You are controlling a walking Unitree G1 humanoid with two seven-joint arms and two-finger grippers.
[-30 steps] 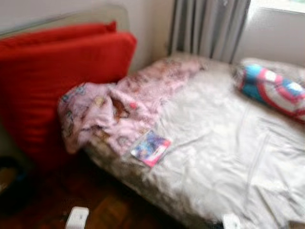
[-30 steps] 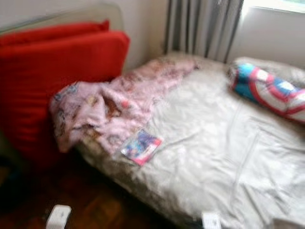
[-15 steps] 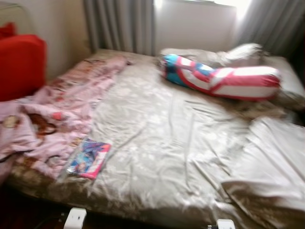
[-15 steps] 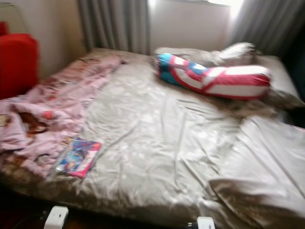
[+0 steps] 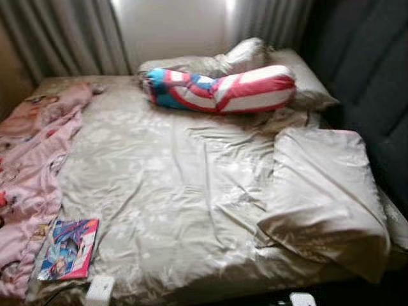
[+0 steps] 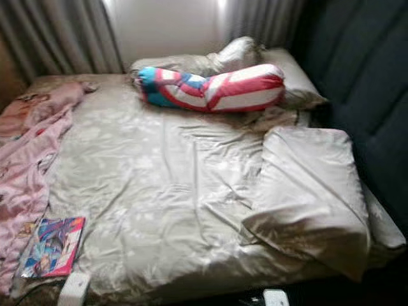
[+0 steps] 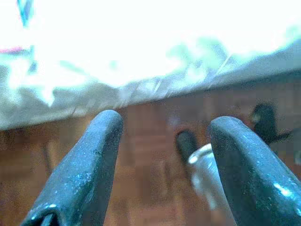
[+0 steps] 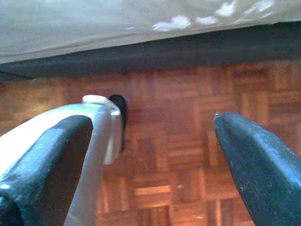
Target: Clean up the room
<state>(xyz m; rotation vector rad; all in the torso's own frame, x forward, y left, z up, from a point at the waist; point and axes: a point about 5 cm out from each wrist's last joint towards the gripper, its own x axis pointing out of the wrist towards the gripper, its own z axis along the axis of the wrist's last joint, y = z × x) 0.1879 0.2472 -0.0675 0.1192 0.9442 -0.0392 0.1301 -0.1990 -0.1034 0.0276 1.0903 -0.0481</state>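
Head cam, left eye: unmade bed with a wrinkled beige satin sheet (image 5: 172, 191) takes most of the frame. Long red, white and blue bolster pillow (image 5: 220, 90) lies across the far end, touching a crumpled beige pillow (image 5: 236, 57) behind it. Flat beige pillow (image 5: 322, 191) sits on the robot's right side, next to a dark padded headboard (image 5: 370, 83). Pink patterned blanket (image 5: 32, 159) is bunched along the left edge. Colourful flat picture book (image 5: 69, 248) lies at the near-left corner, just beside the blanket's lower end. Grey curtains (image 5: 57, 38) hang behind the bed. Right eye: same layout, white arm tips visible at the bottom edge. Left wrist: left gripper (image 7: 162, 155) hangs low over wood parquet floor (image 7: 146, 141), fingers spread apart, nothing between them, bed edge overexposed beyond. Right wrist: right gripper (image 8: 150, 160) also over the parquet, fingers wide apart and empty, sheet hem and dark gap under the bed ahead.
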